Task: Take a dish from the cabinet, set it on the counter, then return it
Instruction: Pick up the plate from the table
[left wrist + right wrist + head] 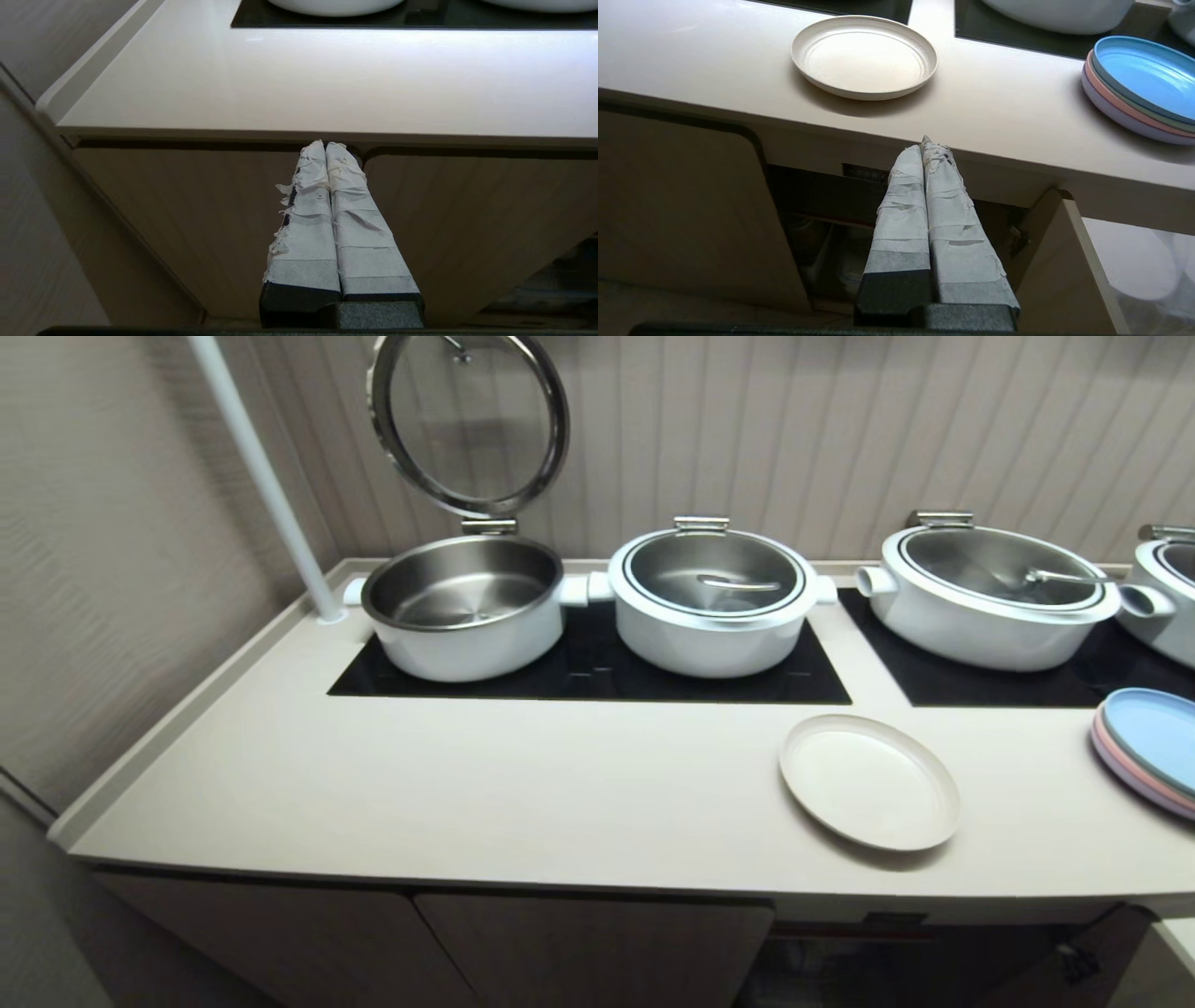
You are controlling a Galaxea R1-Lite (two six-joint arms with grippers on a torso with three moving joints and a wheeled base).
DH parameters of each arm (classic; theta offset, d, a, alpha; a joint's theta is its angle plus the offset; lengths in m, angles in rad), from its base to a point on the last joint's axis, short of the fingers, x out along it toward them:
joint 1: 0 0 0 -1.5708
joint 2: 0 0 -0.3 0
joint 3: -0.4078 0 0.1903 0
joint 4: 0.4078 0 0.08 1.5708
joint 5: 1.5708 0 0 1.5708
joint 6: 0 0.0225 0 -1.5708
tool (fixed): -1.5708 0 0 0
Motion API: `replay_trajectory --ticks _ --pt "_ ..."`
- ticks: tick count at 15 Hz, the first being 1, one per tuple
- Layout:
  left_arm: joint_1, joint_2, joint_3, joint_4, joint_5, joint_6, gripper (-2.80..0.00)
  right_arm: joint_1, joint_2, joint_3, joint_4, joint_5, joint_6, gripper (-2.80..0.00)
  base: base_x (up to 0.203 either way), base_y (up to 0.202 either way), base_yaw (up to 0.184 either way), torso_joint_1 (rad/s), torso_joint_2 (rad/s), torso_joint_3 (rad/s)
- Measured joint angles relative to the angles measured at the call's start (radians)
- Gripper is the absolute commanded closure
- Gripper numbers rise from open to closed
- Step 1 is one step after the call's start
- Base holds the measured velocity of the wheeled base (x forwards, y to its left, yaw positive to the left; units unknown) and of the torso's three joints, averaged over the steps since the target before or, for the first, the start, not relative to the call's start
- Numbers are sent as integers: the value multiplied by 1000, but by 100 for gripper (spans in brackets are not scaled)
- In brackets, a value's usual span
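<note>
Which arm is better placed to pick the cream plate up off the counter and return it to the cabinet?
The right. Its shut right gripper sits just below the counter edge near the plate, over the open cabinet. The left gripper faces closed doors, with no plate nearby.

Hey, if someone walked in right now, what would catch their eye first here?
Probably the row of white pots on the black cooktop, the leftmost pot's glass lid standing open. Next, the cream dish lying alone on the counter, beside a stack of pastel plates at the right edge.
</note>
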Motion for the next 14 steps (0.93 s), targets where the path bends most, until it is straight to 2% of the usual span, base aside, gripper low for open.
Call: replay_trajectory --ticks 14 --pt "0 0 0 0 0 -1 0 0 0 0 -4 0 -5 0 0 0 0 0 0 0"
